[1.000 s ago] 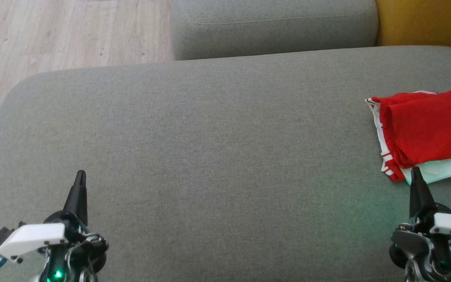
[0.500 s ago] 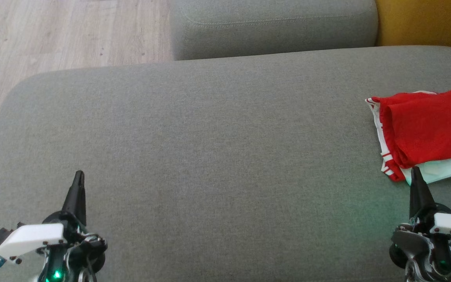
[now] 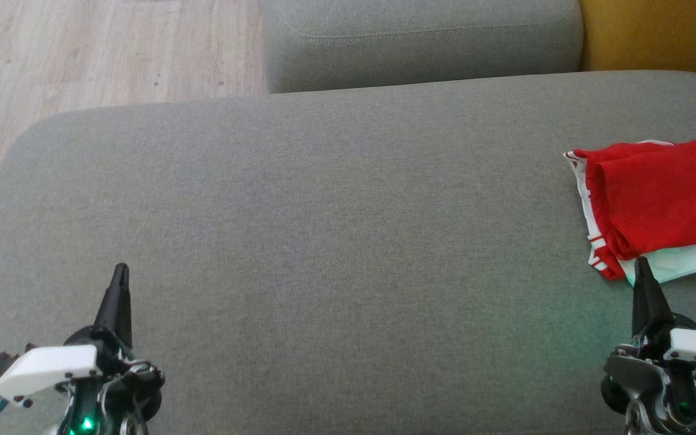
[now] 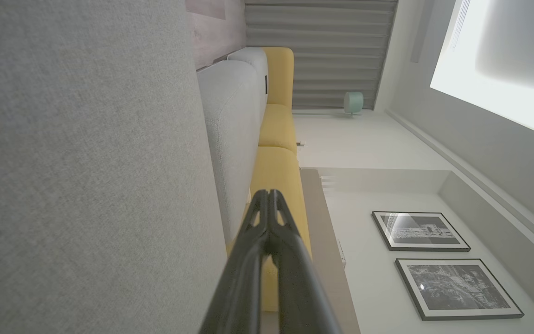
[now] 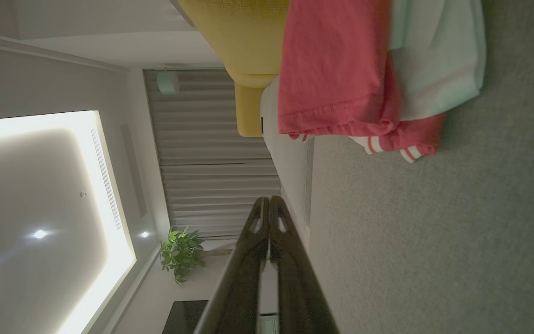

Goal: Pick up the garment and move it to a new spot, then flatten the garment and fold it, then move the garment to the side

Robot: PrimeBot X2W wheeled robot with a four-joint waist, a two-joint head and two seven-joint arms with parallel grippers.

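A folded red garment [image 3: 656,199] with white striped trim lies at the right edge of the grey sofa seat [image 3: 336,241], on top of a pale mint-white piece [image 3: 692,260]. In the right wrist view the garment [image 5: 336,69] fills the upper part, ahead of the fingers. My right gripper [image 3: 641,266] is shut and empty, its tip just short of the garment's near edge. At the lower left my left gripper [image 3: 121,272] is shut and empty above bare cushion. Both wrist views show the closed tips, left gripper [image 4: 269,197] and right gripper [image 5: 267,202].
A second grey cushion [image 3: 420,42] sits behind the seat, with a yellow cushion [image 3: 656,36] at the back right. Wooden floor [image 3: 94,54] lies beyond the seat's left edge. A plant [image 5: 181,253] and framed pictures [image 4: 420,231] belong to the room.
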